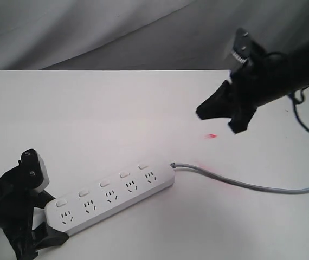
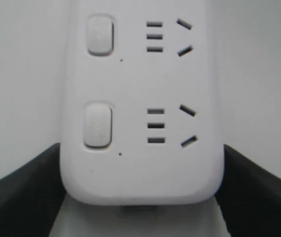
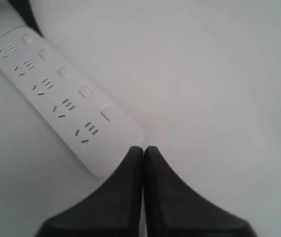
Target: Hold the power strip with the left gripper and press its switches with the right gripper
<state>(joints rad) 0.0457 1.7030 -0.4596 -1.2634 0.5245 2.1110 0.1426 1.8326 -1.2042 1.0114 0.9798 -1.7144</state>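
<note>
The white power strip [image 1: 111, 196] lies slanted on the white table, and its grey cable [image 1: 241, 184] runs off to the right. A row of small switches [image 1: 104, 183] lines its far edge. My left gripper [image 1: 47, 219] is shut on the strip's near end. In the left wrist view, black fingers [image 2: 22, 190] press both sides of the strip [image 2: 140, 168], with two switches [image 2: 97, 124] visible. My right gripper [image 1: 203, 112] hangs in the air up and to the right of the strip's cable end. It is shut [image 3: 143, 148] on nothing, with the strip [image 3: 61, 94] beyond its tips.
A small red light spot [image 1: 212, 136] shows on the table [image 1: 116, 108] below the right gripper. A loose black cable [image 1: 301, 116] loops off the right arm. Grey cloth [image 1: 89, 32] hangs behind the table's far edge.
</note>
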